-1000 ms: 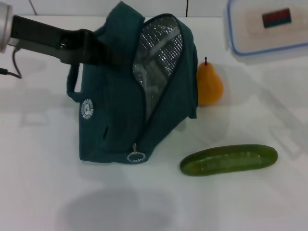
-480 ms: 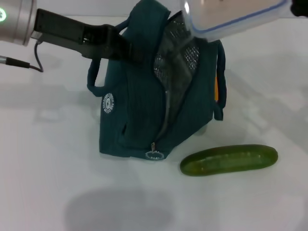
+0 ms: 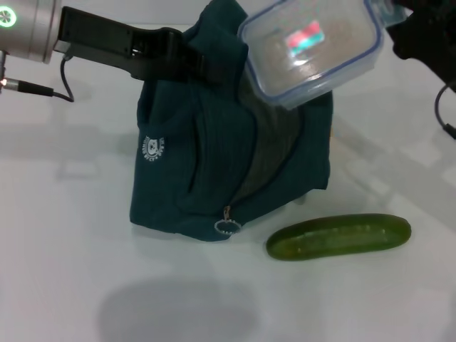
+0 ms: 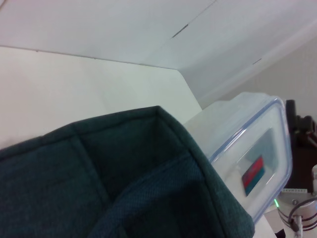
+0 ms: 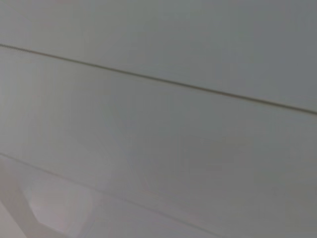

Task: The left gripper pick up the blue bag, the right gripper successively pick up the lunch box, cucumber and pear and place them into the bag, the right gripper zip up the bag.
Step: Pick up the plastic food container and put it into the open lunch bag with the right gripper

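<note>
- The left end effector [image 3: 187, 63] reaches in from 10 o'clock in the head view and is clamped on the top edge of the blue bag [image 3: 206, 164], holding that edge up.
- The blue bag stands on the white counter [image 3: 71, 271] near the middle of the head view, its round white logo [image 3: 153, 148] facing 9 o'clock and its metal ring pull [image 3: 226, 227] hanging at the lower front edge, at 6 o'clock on the bag.
- The lunch box [image 3: 310, 51] hangs tilted in the air over the bag's upper right corner, at about 1 o'clock from the bag's centre; its blue-rimmed lid and red-and-blue sticker [image 3: 304, 38] face the head camera.
- The right end effector [image 3: 399, 18] comes in from the 2 o'clock corner and meets the far end of the lunch box, gripping it; its fingertips are mostly out of view.
- The cucumber [image 3: 338, 236] lies flat on the counter at 4 o'clock from the bag, just beside the bag's lower right corner, apart from it.
- In the left wrist view the bag's teal fabric [image 4: 114, 178] fills the foreground, with the lunch box [image 4: 247, 148] just beyond its edge.
- The right wrist view shows only a plain pale surface.
</note>
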